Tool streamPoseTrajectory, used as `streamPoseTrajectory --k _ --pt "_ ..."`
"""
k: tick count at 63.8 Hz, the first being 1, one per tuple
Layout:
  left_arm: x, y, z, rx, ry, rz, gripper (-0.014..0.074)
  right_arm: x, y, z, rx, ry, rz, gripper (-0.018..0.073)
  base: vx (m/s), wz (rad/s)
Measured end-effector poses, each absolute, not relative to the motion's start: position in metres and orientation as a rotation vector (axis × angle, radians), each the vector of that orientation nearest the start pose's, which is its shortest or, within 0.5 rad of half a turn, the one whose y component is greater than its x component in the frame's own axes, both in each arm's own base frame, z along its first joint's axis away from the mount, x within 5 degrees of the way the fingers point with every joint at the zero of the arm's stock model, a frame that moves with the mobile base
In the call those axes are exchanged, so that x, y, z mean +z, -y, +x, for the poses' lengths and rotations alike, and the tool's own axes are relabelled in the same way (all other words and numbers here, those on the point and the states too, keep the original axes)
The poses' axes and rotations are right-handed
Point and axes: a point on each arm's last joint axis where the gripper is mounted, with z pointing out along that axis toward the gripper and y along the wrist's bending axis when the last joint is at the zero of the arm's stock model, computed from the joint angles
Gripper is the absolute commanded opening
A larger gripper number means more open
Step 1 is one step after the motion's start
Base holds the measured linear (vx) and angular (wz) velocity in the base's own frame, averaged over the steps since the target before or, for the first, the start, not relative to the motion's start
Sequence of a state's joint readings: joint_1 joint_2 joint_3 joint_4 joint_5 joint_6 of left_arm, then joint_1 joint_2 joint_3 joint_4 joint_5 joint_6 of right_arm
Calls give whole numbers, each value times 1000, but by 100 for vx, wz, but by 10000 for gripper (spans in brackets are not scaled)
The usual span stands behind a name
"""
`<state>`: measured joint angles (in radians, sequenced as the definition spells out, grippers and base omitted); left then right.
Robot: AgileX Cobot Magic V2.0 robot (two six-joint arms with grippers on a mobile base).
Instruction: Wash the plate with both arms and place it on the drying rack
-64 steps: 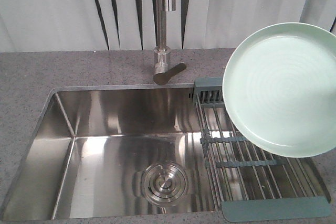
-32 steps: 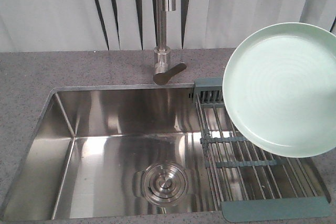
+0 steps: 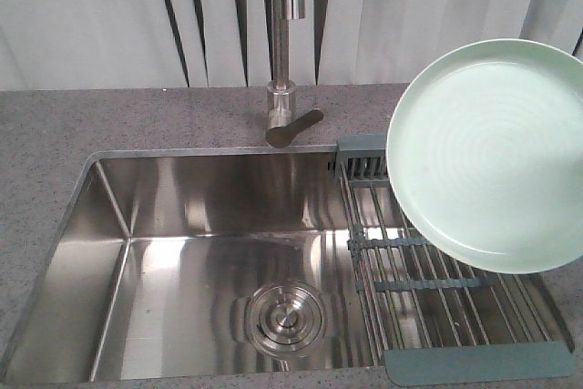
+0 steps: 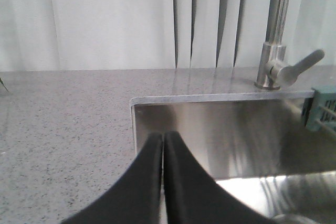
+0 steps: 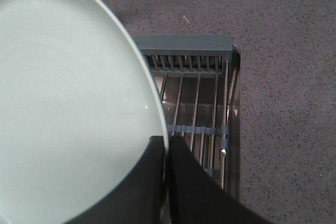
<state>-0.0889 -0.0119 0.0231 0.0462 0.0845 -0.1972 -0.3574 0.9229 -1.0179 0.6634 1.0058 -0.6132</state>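
Observation:
The pale mint-green plate [image 3: 492, 152] hangs tilted in the air above the drying rack [image 3: 428, 298] at the sink's right end, its ringed face toward the front camera. In the right wrist view the plate [image 5: 68, 108] fills the left side, and my right gripper [image 5: 166, 145] is shut on its rim, one black finger on each side. The rack [image 5: 197, 98] lies below it. My left gripper [image 4: 163, 142] is shut with nothing between its fingers, over the sink's left rim. Neither arm shows in the front view.
A steel sink [image 3: 209, 252] with a round drain [image 3: 285, 318] is set in a speckled grey counter [image 3: 55, 134]. A tall faucet [image 3: 290, 52] with a side lever stands behind it. White blinds close off the back.

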Motion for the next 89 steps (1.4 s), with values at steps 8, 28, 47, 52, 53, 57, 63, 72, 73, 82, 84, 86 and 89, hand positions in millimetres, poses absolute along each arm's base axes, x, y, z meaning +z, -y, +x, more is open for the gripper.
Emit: streamPoseTrajectory --k 8,28,47,52,53,57,63,72,73,82,84,86,89 --pt "202 5 56 -317 -1539 -170 -6 388 12 168 301 -2174 -125 -3 0 0" --pt "211 4 56 -550 -1413 -373 -6 390 11 165 291 -2166 -127 -3 0 0" --pt "223 -6 53 -965 -1124 -774 -6 401 8 140 183 -2113 -90 -3 0 0" --pt "225 -9 53 -1077 -1044 -879 -6 402 10 133 144 -2118 -42 -3 0 0" --pt "225 -9 53 -1090 -1038 -891 -6 402 11 131 129 -2122 -33 -3 0 0" --pt "229 -9 52 -1131 -1022 -909 -6 403 13 126 87 -2131 10 -3 0 0" --pt "253 -7 46 -1128 -990 -826 -6 402 19 117 -9 -2151 87 -3 0 0" --pt "298 -5 31 -1043 -930 -623 -6 401 27 102 -158 -2181 172 -3 0 0" --pt "302 -5 31 -1033 -929 -610 -6 401 28 100 -176 -2184 184 -3 0 0" --pt "340 -1 36 -946 -980 -524 -6 402 30 91 -241 -2180 216 -3 0 0" --pt "346 0 39 -923 -998 -507 -6 402 30 91 -242 -2180 219 -3 0 0" --pt "353 1 46 -892 -1035 -493 -6 402 30 91 -240 -2178 222 -3 0 0" --pt "360 3 58 -849 -1093 -481 -6 402 30 91 -239 -2177 225 -3 0 0"
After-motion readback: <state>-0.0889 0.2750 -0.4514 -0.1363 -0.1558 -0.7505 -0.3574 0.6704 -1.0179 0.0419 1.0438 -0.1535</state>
